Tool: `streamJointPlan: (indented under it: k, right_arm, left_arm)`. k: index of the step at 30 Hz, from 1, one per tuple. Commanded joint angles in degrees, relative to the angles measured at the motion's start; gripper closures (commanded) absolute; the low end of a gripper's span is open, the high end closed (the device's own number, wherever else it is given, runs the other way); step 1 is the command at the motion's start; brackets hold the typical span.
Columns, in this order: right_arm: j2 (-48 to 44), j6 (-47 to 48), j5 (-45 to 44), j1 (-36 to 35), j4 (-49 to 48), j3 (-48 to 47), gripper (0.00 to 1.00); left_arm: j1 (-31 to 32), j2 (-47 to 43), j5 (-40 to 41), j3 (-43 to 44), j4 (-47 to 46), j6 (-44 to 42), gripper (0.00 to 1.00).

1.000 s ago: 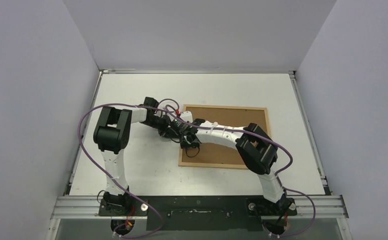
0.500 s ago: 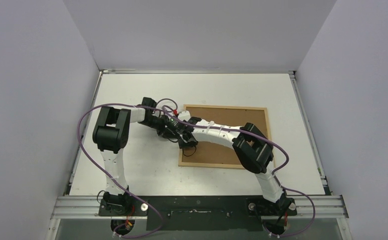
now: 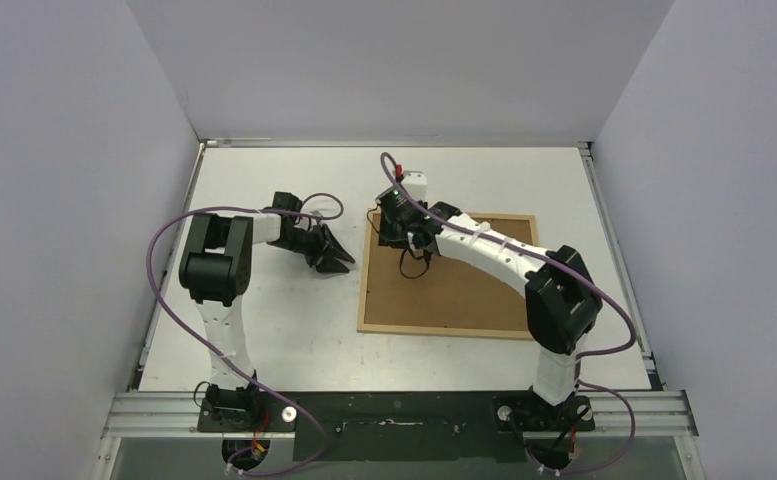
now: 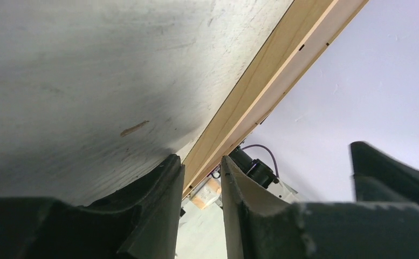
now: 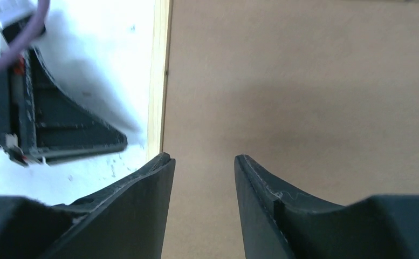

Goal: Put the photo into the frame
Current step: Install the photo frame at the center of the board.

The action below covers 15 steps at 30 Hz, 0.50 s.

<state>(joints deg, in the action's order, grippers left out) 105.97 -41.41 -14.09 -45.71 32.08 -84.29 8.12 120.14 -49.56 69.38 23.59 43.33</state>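
Frame (image 3: 444, 331) lies flat on table (image 3: 264, 340), R of centre. Inside it the brown backing panel (image 3: 469, 290) fills the opening. Photo not visible in any view.
R gripper (image 3: 405, 238) hangs over panel near frame's far-L corner, fingers (image 5: 142, 216) spread, nothing btwn.
L gripper (image 3: 342, 262) is low over table just L of frame, slim gap btwn fingers (image 4: 153, 216), nothing held.

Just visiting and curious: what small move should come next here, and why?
Probably closing the left gripper near the frame's left edge: the brown backing panel lies flat inside the frame, no photo is in view, and the left gripper and the right gripper are open and empty.
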Motion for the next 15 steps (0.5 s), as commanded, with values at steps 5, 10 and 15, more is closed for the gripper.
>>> streamJointPlan:
  k: [5,10,15]
  right_arm:
    - [6.22,3.37,3.41,2.97,4.57,-10.24,0.53]
    - [14.8,3.76,3.81,3.17,10.19,-20.52,0.55]
    - [19.1,3.48,4.45,3.26,10.57,-24.74,0.59]
  left_arm:
    - [0.6,-1.72,-0.45,-0.24,-6.65,0.48,0.66]
    - [1.79,-0.77,0.51,0.21,-8.28,0.87,0.63]
    - [3.43,0.05,1.75,0.65,-8.84,0.79,0.62]
